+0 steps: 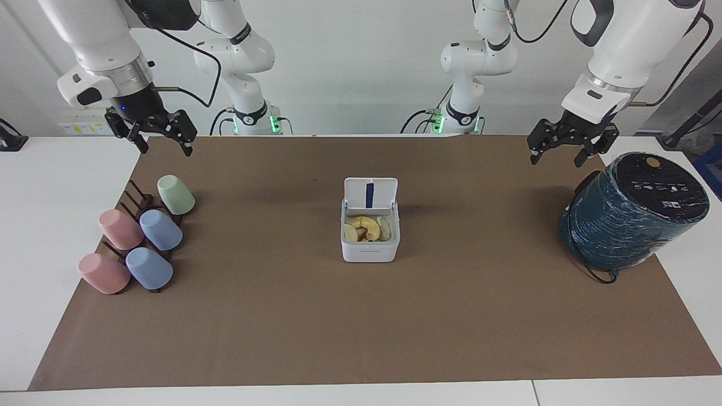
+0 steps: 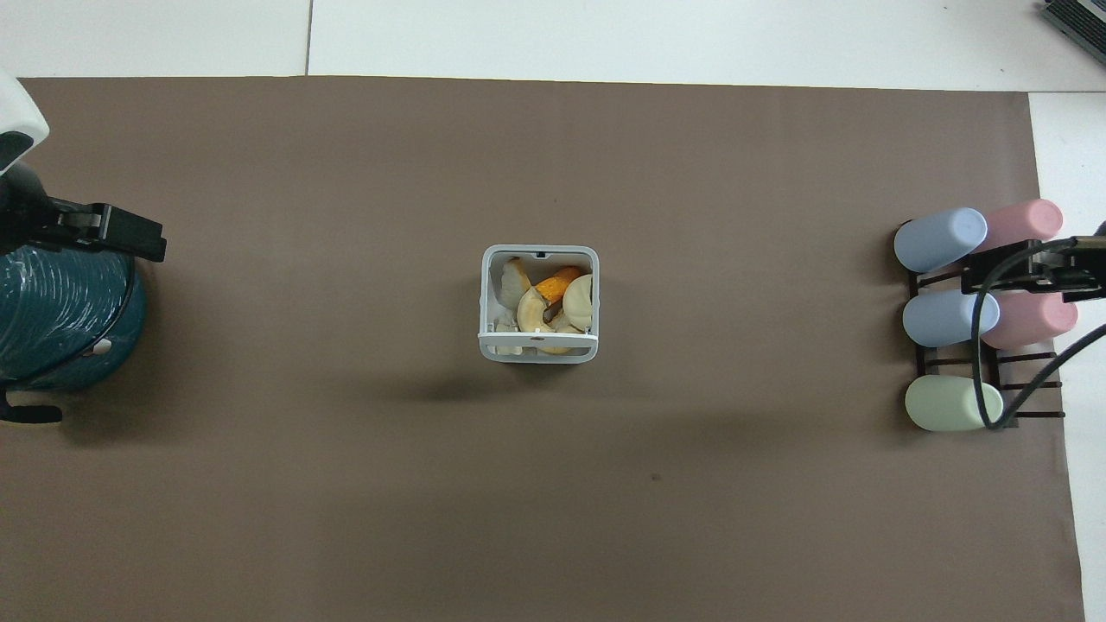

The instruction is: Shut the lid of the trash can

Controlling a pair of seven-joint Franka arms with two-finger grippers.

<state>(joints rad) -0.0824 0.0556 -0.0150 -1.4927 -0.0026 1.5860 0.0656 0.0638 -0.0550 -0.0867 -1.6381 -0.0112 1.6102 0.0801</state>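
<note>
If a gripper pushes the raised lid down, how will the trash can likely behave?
The lid stands upright on the trash can edge nearer the robots, so it should swing shut easily. The can looks small, light plastic, holding only peels; it may slide on the brown mat.

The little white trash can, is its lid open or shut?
Open. The lid stands up at the trash can edge nearer the robots, showing peels inside.

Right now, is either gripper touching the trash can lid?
Apart. The facing view shows the lid standing open mid-table, with the left gripper up by the teal cylinder and the right gripper up by the cups.
</note>
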